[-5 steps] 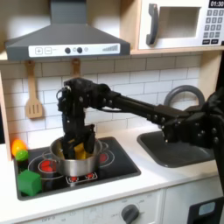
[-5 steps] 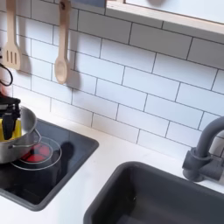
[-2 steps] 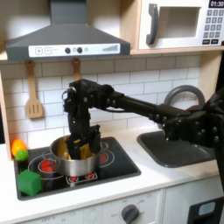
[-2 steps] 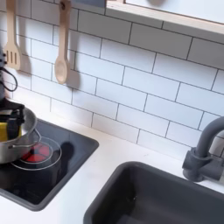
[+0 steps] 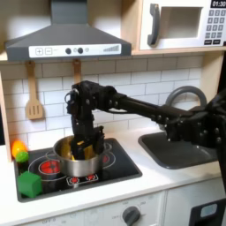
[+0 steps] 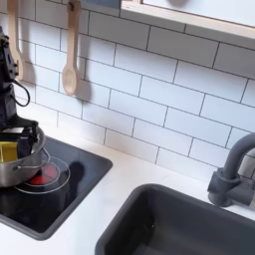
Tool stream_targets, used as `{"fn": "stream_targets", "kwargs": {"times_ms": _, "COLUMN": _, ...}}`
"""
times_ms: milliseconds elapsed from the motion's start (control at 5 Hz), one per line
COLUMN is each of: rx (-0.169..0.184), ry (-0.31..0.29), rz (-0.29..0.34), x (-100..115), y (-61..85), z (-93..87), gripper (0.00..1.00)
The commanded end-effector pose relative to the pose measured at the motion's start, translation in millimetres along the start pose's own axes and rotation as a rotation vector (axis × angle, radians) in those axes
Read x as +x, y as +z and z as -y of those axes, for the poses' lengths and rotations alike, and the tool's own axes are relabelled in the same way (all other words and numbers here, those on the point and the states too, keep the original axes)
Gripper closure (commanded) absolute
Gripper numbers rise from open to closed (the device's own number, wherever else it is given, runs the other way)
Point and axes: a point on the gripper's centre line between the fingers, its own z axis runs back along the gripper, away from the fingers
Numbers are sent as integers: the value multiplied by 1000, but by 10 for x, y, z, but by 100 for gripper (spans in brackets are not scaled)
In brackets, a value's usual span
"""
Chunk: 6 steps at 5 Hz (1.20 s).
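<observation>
A metal pot stands on the black toy stovetop over the red burner rings. Something yellow lies inside it. My black gripper reaches down from the arm into the pot's opening, its fingers at or just inside the rim. In the second exterior view the gripper shows at the left edge above the pot. The fingers are dark against the pot, so I cannot tell whether they hold the rim, the yellow thing or nothing.
A green block sits at the stove's front left, with a yellow and orange toy behind it. A wooden spatula and spoon hang on the tiled wall. The sink and faucet lie on the right in both exterior views.
The gripper and arm have shifted slightly to the first exterior view's right over the pot. The pot seems to have slid a little the same way.
</observation>
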Motion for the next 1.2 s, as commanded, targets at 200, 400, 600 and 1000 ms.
{"fn": "stream_targets", "kwargs": {"times_ms": 200, "rx": -30, "ry": -34, "rz": 11, "x": -95, "y": 18, "z": 239, "gripper": 0}}
{"fn": "stream_targets", "kwargs": {"times_ms": 400, "rx": -37, "ry": -30, "rz": 0, "x": -127, "y": -28, "z": 281, "gripper": 0}}
{"fn": "stream_targets", "kwargs": {"times_ms": 600, "rx": -45, "ry": -50, "rz": 0, "x": -162, "y": -30, "z": 375, "gripper": 0}}
{"fn": "stream_targets", "kwargs": {"times_ms": 1000, "rx": -51, "ry": -70, "rz": -5, "x": -191, "y": -56, "z": 477, "gripper": 0}}
